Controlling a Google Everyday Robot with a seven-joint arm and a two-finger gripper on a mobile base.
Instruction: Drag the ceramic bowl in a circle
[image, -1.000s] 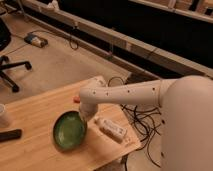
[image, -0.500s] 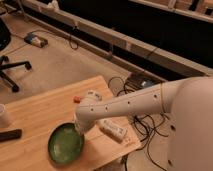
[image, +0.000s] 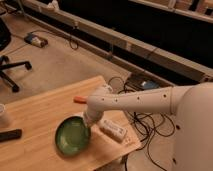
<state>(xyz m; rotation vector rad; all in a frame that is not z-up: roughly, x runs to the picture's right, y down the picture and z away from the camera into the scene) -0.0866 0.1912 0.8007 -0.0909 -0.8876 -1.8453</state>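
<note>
Camera view looks down on a light wooden surface with the robot's white arm reaching in from the right. The arm bends at a rounded joint and points downward to the gripper, which sits at the upper right edge of the ceramic bowl. The gripper's jaws are clamped on the bowl's rim.

The ceramic bowl is green and glossy with a darker rim, lying flat on the surface toward its front right part, close to the near edge. Just to the right of the gripper, and apart from the bowl, a white rectangular block lies flat at a slant near the surface's right corner. An orange item pokes out from behind the arm's joint, farther back on the surface. A dark flat object lies at the left edge.

On the floor beyond, black cables tangle beside the surface's right side, a chair base stands at the left, and a small box rests near the back wall.
</note>
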